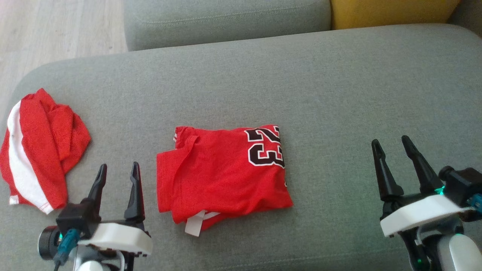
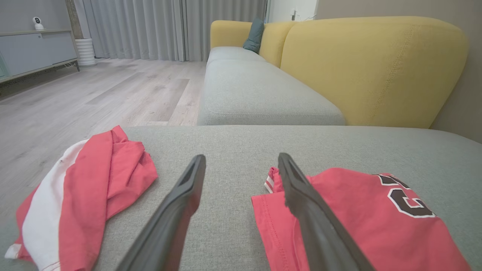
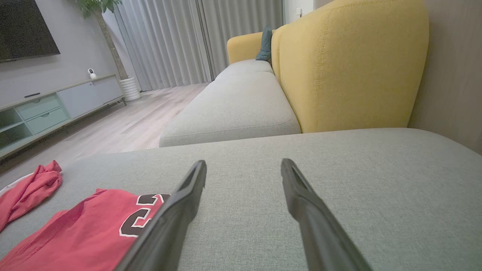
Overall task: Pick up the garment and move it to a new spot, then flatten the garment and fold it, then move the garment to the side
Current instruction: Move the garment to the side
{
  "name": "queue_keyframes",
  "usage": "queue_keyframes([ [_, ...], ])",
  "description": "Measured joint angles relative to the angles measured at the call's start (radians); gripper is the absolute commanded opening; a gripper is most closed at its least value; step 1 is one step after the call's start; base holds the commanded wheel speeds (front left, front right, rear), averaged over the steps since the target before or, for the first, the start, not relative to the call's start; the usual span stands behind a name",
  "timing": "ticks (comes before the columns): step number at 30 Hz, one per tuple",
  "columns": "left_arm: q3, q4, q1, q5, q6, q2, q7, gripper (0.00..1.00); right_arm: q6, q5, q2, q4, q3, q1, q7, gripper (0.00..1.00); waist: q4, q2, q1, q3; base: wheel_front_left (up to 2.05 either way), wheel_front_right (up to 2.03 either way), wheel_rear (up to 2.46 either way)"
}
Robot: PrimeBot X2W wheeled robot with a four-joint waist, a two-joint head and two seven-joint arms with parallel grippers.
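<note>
Lower left of the head view: left gripper (image 1: pixel 118 165), its two dark fingers (image 1: pixel 133 188) spread wide, pointing up-frame, nothing between them. Lower right: right gripper (image 1: pixel 390 140), jaws equally wide and empty, fingers leaning slightly toward the upper left. In each wrist view the fingers rise parted from the bottom edge.

You've got a grey sofa seat (image 1: pixel 339 94) carrying two things; a red jersey (image 1: pixel 222 177) lies folded near the middle, black-and-white number facing up, a white strip poking out its near edge; a crumpled red-and-white garment (image 1: pixel 41 150) sits well apart, by the left edge.
</note>
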State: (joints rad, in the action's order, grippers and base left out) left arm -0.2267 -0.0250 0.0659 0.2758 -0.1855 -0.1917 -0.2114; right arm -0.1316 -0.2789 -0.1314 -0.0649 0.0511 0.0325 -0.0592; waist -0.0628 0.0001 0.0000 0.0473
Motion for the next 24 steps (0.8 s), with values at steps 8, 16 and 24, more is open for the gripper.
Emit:
queue_keyframes([
  [8,-0.009,0.016,0.011,-0.001,-0.014,-0.012,0.009,1.00,0.000,0.000,0.010,-0.006,-0.008,0.003,-0.012,1.00,0.002,0.0000,0.0000,-0.005,0.00,0.00,0.00],
  [16,-0.014,0.021,0.012,-0.005,-0.026,-0.021,0.017,1.00,0.000,0.001,0.019,-0.007,-0.010,0.003,-0.012,1.00,-0.001,0.0000,0.0000,-0.003,0.00,0.00,0.00],
  [24,-0.017,0.026,0.012,-0.005,-0.034,-0.023,0.018,1.00,0.000,0.009,0.019,-0.007,-0.012,0.003,-0.012,1.00,-0.003,0.0000,0.0000,0.000,0.00,0.00,0.00],
])
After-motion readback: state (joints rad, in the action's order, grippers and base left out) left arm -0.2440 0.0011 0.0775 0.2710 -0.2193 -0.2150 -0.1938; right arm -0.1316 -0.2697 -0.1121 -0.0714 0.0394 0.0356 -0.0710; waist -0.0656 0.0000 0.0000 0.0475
